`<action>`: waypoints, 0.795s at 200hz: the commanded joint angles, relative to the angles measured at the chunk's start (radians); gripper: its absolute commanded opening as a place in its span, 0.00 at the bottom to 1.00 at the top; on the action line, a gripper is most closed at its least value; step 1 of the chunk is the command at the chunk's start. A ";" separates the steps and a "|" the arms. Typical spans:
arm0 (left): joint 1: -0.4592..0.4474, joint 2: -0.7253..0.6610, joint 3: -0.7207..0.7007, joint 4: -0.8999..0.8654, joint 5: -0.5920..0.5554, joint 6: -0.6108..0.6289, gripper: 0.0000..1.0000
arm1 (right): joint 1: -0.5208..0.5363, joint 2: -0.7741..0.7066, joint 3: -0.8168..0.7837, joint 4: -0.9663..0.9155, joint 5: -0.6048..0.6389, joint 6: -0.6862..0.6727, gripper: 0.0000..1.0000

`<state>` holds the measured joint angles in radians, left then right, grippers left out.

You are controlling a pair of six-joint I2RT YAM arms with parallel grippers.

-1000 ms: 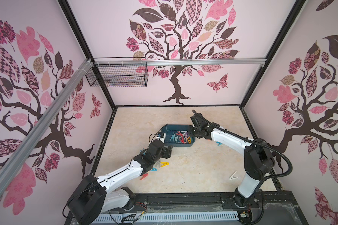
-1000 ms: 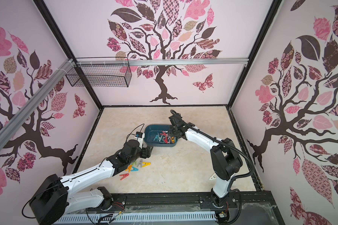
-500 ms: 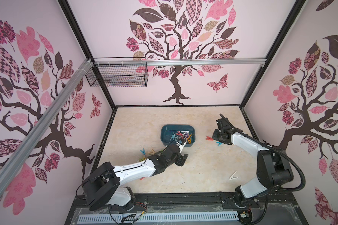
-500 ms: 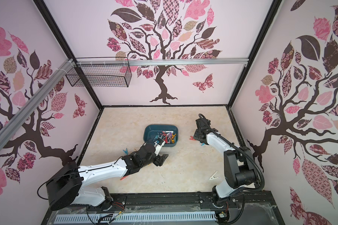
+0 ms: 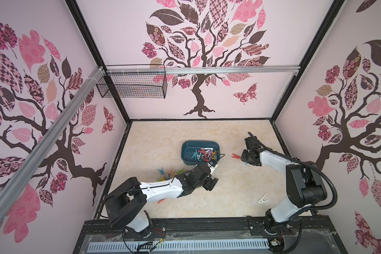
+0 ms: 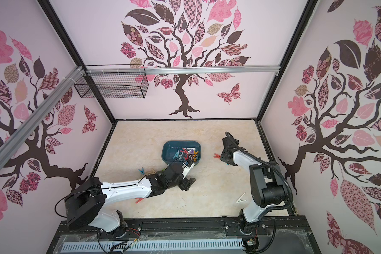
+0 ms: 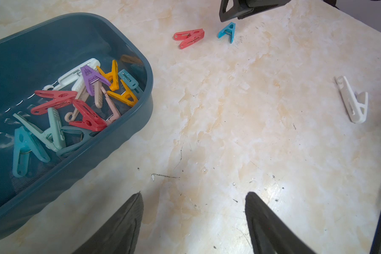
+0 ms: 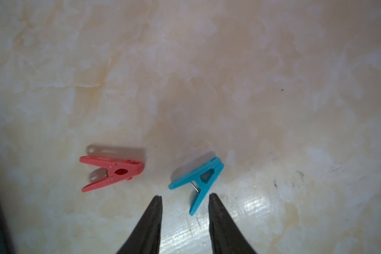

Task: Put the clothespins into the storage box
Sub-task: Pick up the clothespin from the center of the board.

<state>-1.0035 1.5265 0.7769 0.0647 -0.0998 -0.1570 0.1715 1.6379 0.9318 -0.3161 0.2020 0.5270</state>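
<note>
The dark teal storage box (image 5: 185, 146) (image 6: 165, 147) (image 7: 101, 147) sits mid-table and holds several clothespins (image 5: 204, 154) (image 7: 84, 99). My left gripper (image 5: 211, 183) (image 6: 187, 183) (image 7: 194, 194) is open and empty over bare table just in front of the box. My right gripper (image 5: 244, 159) (image 8: 185, 196) hovers low to the right of the box, open. One leg of a blue clothespin (image 8: 198, 180) reaches between its fingertips without touching them. A red clothespin (image 8: 112, 171) (image 5: 235, 156) (image 6: 217, 156) lies beside the blue one.
A white clothespin (image 5: 262, 199) (image 6: 240, 199) (image 7: 352, 103) lies near the right arm's base. A cluster of coloured clothespins (image 5: 167, 172) (image 6: 147, 171) lies left of the box, and a red one (image 5: 162, 200) shows under the left arm. A black wire basket (image 5: 132, 86) hangs on the back rail.
The right gripper left the box and moved right, down to the red and blue clothespins. The left arm swung from the cluster of clothespins to the table in front of the box.
</note>
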 commanded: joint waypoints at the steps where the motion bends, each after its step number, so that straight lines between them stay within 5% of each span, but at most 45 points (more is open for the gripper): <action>1: -0.004 -0.012 0.029 -0.006 0.003 -0.002 0.77 | -0.004 0.025 -0.012 0.009 0.013 0.007 0.35; 123: -0.004 -0.021 0.021 -0.010 -0.009 -0.004 0.77 | -0.007 0.053 -0.056 0.035 0.006 -0.002 0.15; 159: 0.014 -0.070 -0.009 -0.009 -0.088 -0.015 0.77 | -0.005 -0.001 -0.056 0.002 -0.016 -0.007 0.08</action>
<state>-1.0031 1.5139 0.7769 0.0566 -0.1272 -0.1600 0.1677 1.6672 0.8711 -0.2794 0.1978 0.5228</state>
